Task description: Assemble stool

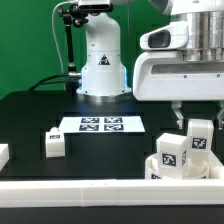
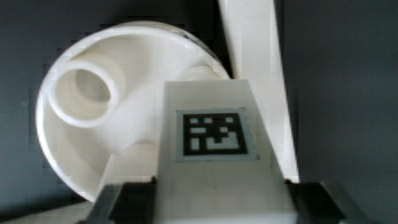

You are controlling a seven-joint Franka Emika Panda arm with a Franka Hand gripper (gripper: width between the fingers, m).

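Observation:
The stool's round white seat (image 2: 80,95) lies at the exterior view's lower right (image 1: 210,168), close to the white rail. A tagged white leg (image 1: 200,136) stands upright over the seat. My gripper (image 1: 199,120) comes down from above and is shut on that leg's top. In the wrist view the same leg (image 2: 222,130) fills the gap between my two black fingers (image 2: 135,205), tag facing the camera, and my gripper (image 2: 224,206) sits over the seat's hollow underside. A second tagged leg (image 1: 170,152) stands beside it, towards the exterior view's left.
The marker board (image 1: 100,124) lies mid-table before the robot base (image 1: 100,60). A loose leg (image 1: 54,144) rests to its left, and another white piece (image 1: 3,155) is at the left edge. The white rail (image 1: 90,190) runs along the front. A long white strip (image 2: 253,60) passes beside the seat.

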